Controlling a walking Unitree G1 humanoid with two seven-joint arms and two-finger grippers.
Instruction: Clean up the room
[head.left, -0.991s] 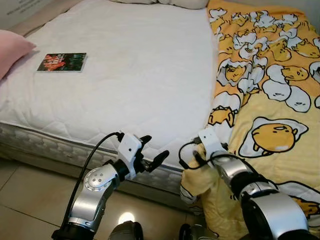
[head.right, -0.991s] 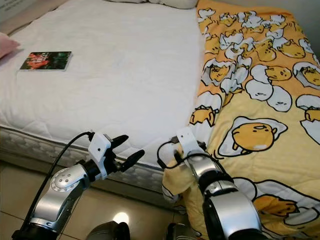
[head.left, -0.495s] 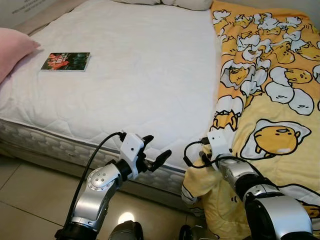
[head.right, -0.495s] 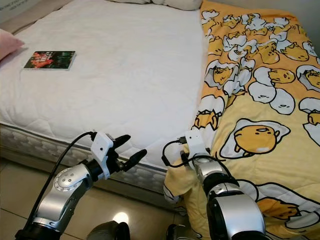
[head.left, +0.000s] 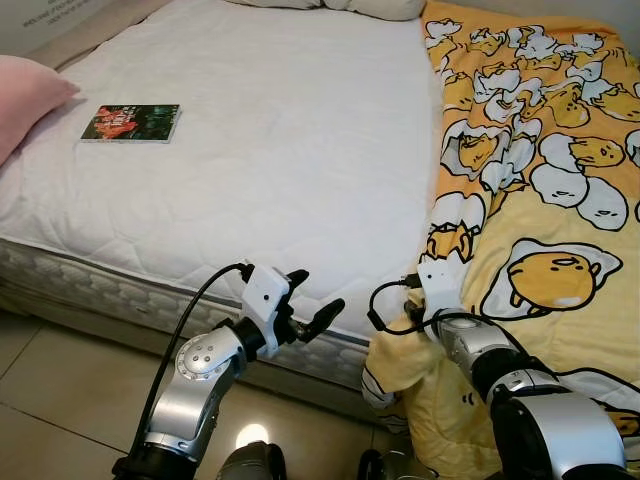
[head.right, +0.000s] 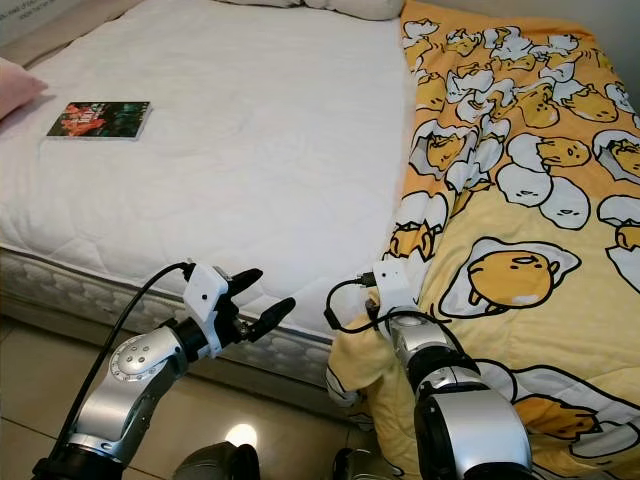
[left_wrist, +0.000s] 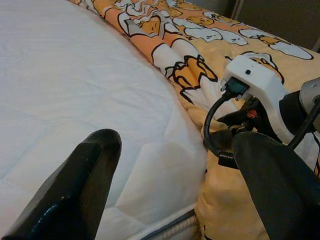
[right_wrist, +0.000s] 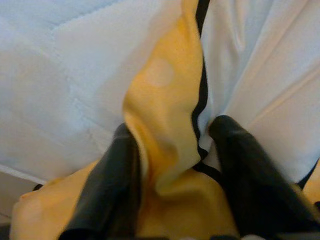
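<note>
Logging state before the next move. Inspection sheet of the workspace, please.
Surface: white mattress, left part bare, foot edge facing the robot.
Job's things: yellow egg-print blanket covers the right side and hangs over the foot edge.
Clutter: book lying flat near the left edge; pink pillow beside it; light pillow at the head.
Grippers: left gripper open, held at the mattress edge; right gripper, a blanket fold between its fingers.
Cables: black cable looped along the left arm; another at the right wrist.
Surroundings: tiled floor.

Right claw (right_wrist: 172, 165) seemingly pinching yellow blanket (right_wrist: 165, 100), white mattress (right_wrist: 60, 75) behind
</note>
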